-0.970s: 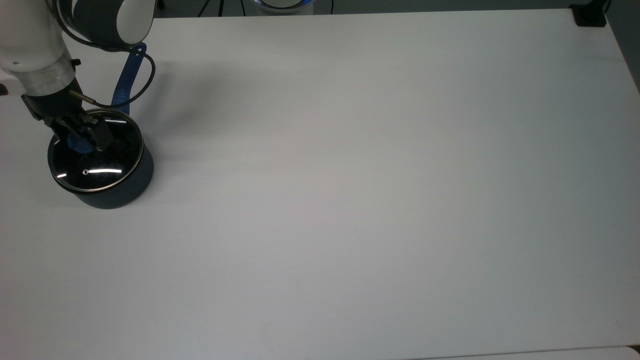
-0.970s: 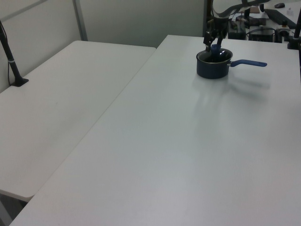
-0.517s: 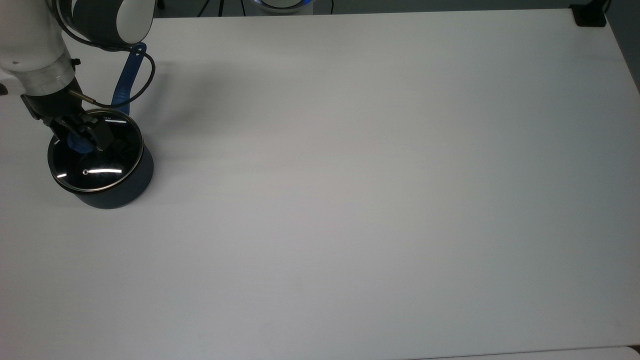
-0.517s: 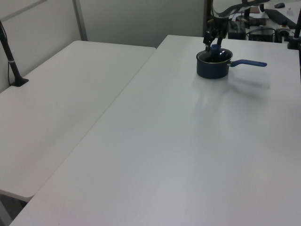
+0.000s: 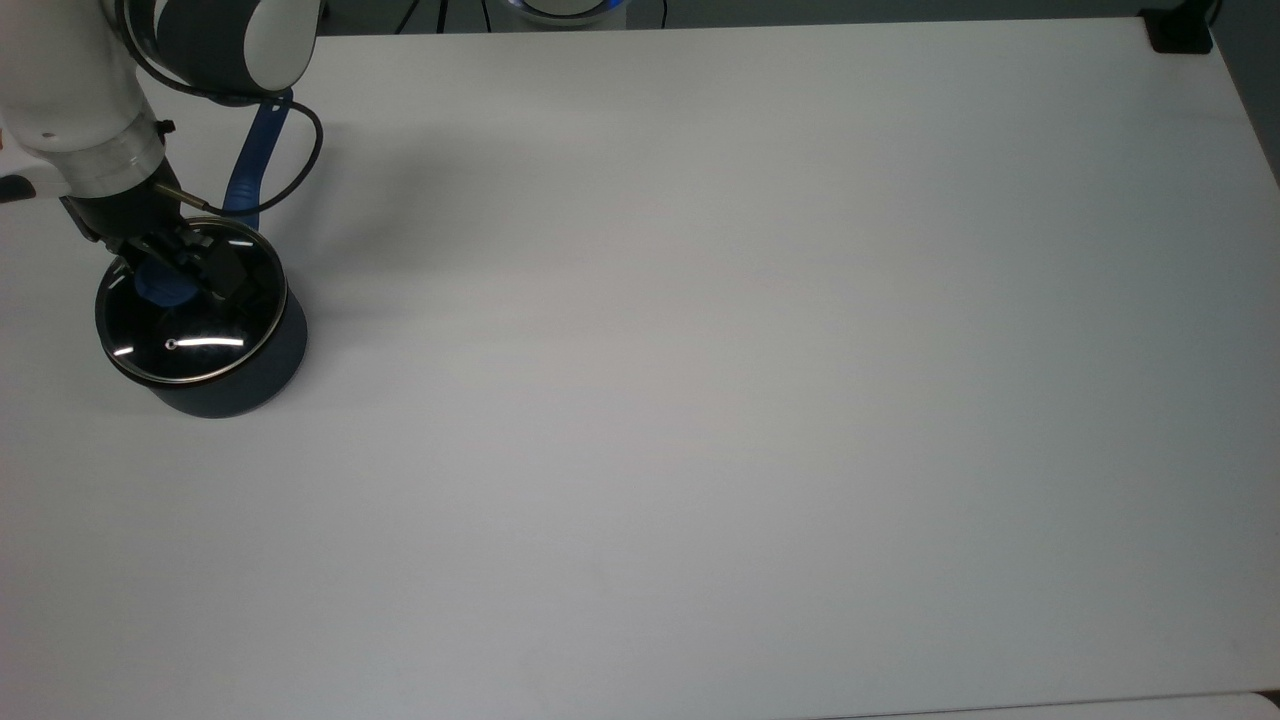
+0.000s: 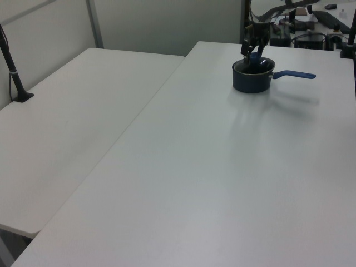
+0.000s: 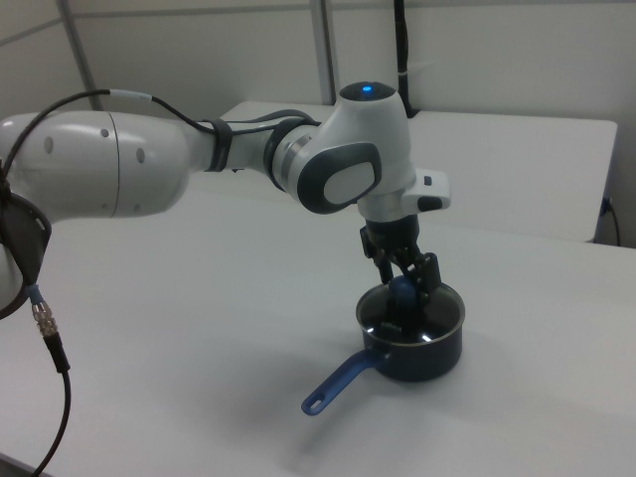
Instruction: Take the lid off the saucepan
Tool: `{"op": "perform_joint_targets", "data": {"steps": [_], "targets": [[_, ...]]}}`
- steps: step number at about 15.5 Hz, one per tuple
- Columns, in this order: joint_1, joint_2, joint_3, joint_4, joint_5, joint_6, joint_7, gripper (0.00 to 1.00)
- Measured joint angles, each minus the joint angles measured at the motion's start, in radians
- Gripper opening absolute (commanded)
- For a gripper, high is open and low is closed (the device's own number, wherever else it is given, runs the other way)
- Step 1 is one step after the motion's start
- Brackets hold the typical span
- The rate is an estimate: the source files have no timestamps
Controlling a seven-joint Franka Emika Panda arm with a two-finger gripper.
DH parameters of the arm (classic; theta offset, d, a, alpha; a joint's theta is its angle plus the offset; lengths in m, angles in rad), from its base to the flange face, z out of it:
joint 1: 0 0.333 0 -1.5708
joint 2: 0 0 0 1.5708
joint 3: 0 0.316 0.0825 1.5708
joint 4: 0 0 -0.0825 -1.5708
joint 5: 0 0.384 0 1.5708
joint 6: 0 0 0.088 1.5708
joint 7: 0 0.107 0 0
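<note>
Gripper (image 7: 402,285): fingers open astride the lid's blue knob (image 7: 400,293).
Lid (image 5: 190,325): seated on saucepan (image 7: 422,356).
Saucepan handle (image 7: 341,383): untouched.

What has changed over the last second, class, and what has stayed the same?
The gripper has shifted slightly toward the top view's right, its jaws still astride the blue knob. The lid remains seated on the saucepan, which has not moved on the table.
</note>
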Motion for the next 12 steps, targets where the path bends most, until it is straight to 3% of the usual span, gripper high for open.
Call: {"op": "perform_joint_targets", "data": {"steps": [4,12], "targets": [[-0.001,0.0,-0.002,0.0,-0.001,0.0,-0.003,0.63],[0.0,0.0,-0.002,0.0,-0.001,0.0,-0.005,0.63]]}}
